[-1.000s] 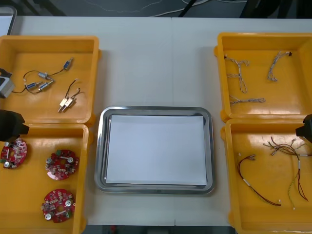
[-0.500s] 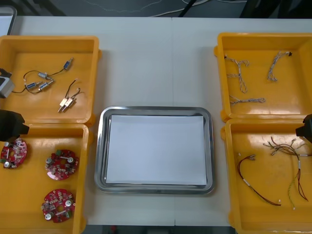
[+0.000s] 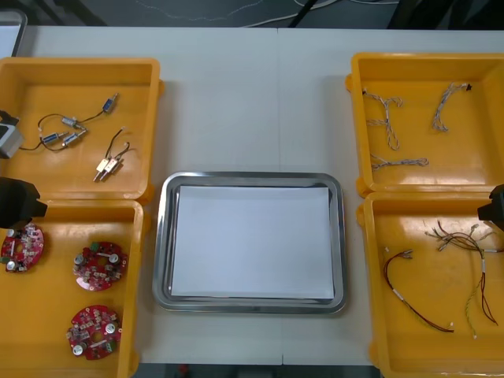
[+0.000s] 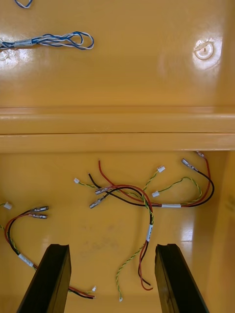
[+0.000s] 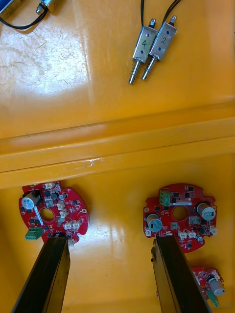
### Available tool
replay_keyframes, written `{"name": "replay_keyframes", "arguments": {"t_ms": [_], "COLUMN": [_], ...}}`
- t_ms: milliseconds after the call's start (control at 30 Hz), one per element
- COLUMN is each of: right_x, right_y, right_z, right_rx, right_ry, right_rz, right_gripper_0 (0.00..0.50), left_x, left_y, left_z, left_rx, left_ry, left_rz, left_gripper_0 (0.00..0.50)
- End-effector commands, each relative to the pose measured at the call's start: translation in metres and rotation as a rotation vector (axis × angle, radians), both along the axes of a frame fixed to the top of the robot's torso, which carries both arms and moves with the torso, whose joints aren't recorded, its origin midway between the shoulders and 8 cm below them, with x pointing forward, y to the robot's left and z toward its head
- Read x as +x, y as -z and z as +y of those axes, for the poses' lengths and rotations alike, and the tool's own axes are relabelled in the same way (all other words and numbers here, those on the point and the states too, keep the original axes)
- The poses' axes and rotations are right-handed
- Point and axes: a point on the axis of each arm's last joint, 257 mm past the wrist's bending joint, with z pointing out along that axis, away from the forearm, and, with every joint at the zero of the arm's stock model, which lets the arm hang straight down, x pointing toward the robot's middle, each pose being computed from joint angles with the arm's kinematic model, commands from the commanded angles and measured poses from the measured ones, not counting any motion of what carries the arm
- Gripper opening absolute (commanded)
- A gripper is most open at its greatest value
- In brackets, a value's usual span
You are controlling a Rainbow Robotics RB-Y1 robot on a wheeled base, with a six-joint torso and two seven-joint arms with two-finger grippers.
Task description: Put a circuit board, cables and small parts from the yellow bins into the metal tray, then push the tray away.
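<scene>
Light table (image 3: pixel 252 94), shiny rectangular metal tray (image 3: pixel 162 244) at centre (white inside). Left of the tray the left gripper (image 5: pixel 110 240) hangs wide open, empty, over round red circuit boards (image 5: pixel 191 222); right of it the right gripper (image 4: pixel 113 247) gapes empty over thin red and yellow cables (image 4: pixel 150 231).

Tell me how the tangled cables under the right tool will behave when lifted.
Probably floppy: the cables lie in loose curves on the bin floor, so ends should dangle. They cross each other, so several may come up together. They look thin, so likely light for the open right tool.
</scene>
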Motion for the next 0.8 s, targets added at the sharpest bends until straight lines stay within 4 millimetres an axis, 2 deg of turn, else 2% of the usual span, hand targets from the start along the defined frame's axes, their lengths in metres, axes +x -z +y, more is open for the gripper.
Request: {"name": "replay_keyframes", "arguments": {"t_ms": [33, 400, 433, 600, 633, 800], "right_x": [0.005, 0.005, 0.005, 0.005, -0.010, -0.014], "right_y": [-0.014, -0.014, -0.014, -0.014, 0.012, 0.017], "right_z": [-0.001, -0.001, -0.001, -0.001, -0.001, -0.005], "right_rx": [-0.026, -0.026, -0.026, -0.026, -0.005, -0.005], "right_ry": [-0.007, -0.007, -0.007, -0.007, 0.003, 0.013], "right_rz": [-0.019, -0.019, -0.019, -0.019, 0.045, 0.056], "right_gripper_0": [0.500, 0.500, 0.500, 0.500, 0.500, 0.500], "left_x": [0.005, 0.005, -0.005, -0.006, -0.006, -0.007], "left_y": [-0.017, -0.017, 0.006, 0.008, 0.007, 0.004], "left_z": [0.005, 0.005, 0.001, 0.004, 0.004, 0.007], "left_rx": [0.027, 0.027, -0.007, -0.005, -0.002, 0.007], "left_ry": [-0.031, -0.031, -0.040, -0.042, -0.040, -0.025], "left_rz": [-0.031, -0.031, 0.020, 0.024, 0.023, 0.023], "left_gripper_0": [0.500, 0.500, 0.500, 0.500, 0.500, 0.500]}}
